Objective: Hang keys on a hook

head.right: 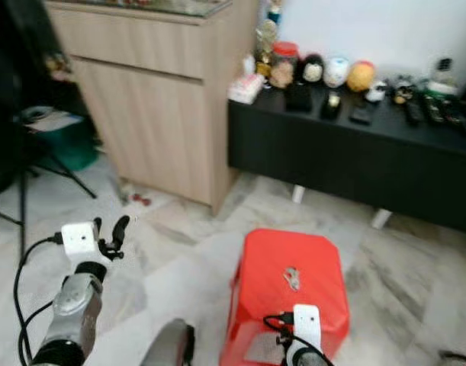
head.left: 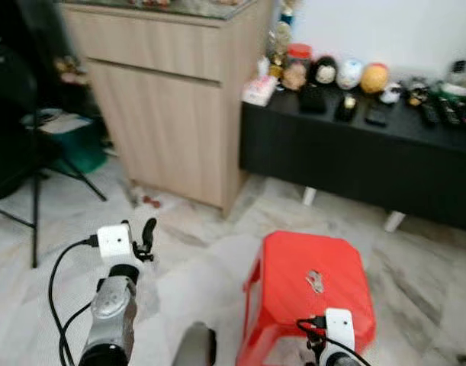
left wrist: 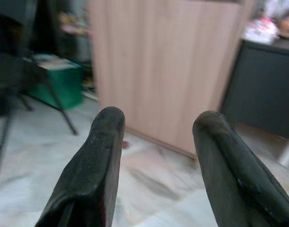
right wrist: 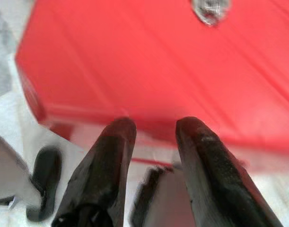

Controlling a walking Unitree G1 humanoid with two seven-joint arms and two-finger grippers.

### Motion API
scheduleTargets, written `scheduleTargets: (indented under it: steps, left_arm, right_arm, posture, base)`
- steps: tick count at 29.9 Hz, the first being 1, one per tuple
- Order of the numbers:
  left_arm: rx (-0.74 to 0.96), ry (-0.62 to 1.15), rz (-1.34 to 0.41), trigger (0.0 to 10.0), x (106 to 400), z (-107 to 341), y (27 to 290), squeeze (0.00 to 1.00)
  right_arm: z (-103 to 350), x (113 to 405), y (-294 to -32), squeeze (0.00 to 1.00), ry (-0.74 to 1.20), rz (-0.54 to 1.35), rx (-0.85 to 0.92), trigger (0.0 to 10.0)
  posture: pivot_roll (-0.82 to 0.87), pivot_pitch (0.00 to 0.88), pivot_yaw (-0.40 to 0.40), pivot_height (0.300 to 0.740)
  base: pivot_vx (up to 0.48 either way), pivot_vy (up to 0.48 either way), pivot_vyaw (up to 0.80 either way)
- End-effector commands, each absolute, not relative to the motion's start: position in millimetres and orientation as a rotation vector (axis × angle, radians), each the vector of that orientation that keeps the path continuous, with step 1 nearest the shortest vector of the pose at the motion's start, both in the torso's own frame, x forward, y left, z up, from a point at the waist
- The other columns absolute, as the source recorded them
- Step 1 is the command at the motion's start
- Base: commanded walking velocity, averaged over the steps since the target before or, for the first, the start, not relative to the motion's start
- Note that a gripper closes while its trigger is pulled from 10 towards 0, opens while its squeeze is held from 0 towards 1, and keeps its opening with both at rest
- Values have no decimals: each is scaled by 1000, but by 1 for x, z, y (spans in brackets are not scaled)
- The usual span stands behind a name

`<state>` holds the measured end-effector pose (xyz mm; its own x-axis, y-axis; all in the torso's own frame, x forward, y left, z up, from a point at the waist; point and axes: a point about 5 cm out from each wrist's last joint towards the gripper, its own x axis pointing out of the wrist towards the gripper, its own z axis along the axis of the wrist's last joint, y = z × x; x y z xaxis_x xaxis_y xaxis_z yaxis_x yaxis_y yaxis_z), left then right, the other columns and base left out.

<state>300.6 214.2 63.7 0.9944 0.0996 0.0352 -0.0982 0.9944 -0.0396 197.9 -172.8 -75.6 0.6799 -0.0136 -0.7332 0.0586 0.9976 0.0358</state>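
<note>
The right claw [right wrist: 153, 137] hangs low over the near edge of the red stool [head.left: 294, 267], its two black fingers [right wrist: 109, 161] parted with a gap between them and nothing held. In the head views only its white wrist block shows, at the bottom of the frame, just before the stool's front edge. The keys [head.left: 315, 281] lie flat on the stool's top, about midway across, ahead of that claw and apart from it; in the right wrist view they [right wrist: 210, 9] show as a silvery blur at the far side of the red surface, too soft to tell how many there are.

The left claw [head.left: 145, 238] is raised over the marble floor [head.left: 194, 259], well to the left of the stool and well apart from the keys. Its fingers [left wrist: 94, 165] stand open, empty, pointing toward a wooden cabinet [head.left: 171, 107].

To the right of the cabinet a low black desk [head.left: 355, 152] runs along the white wall, carrying a row of small round figures [head.left: 351, 74], some dark gadgets and a pale box [head.left: 259, 90] at its left end. A green bin [head.left: 80, 145] and a black chair [head.left: 36, 191] stand to the left of the cabinet.
</note>
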Motion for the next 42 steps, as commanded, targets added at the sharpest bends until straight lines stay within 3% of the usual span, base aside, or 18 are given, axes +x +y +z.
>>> scheduleTargets:
  steps: [1,18,23,30,42]
  left_arm:
    - [-45,-13,83,10000,302,61,212,0]
    - [-45,-37,47,10000,305,66,209,0]
    - [-22,-68,16,10000,306,72,206,0]
    - [-13,-39,-4,10000,295,63,205,0]
    - [-21,-26,-7,10000,291,59,201,0]
  right_arm:
    - [-77,196,-175,0,830,-66,79,10000]
    - [-73,200,-185,0,801,-141,77,10000]
    - [-59,217,-193,0,665,-202,86,10000]
    - [-48,232,-191,0,590,-173,81,10000]
    - [-51,229,-185,0,613,-133,58,10000]
  posture:
    - [153,0,-37,618]
    - [154,5,-40,618]
    - [153,17,-41,618]
    - [148,21,-45,618]
    - [151,24,-50,618]
  base:
    - [0,0,0]
    - [0,0,0]
    - [0,0,0]
    - [0,0,0]
    - [86,0,0]
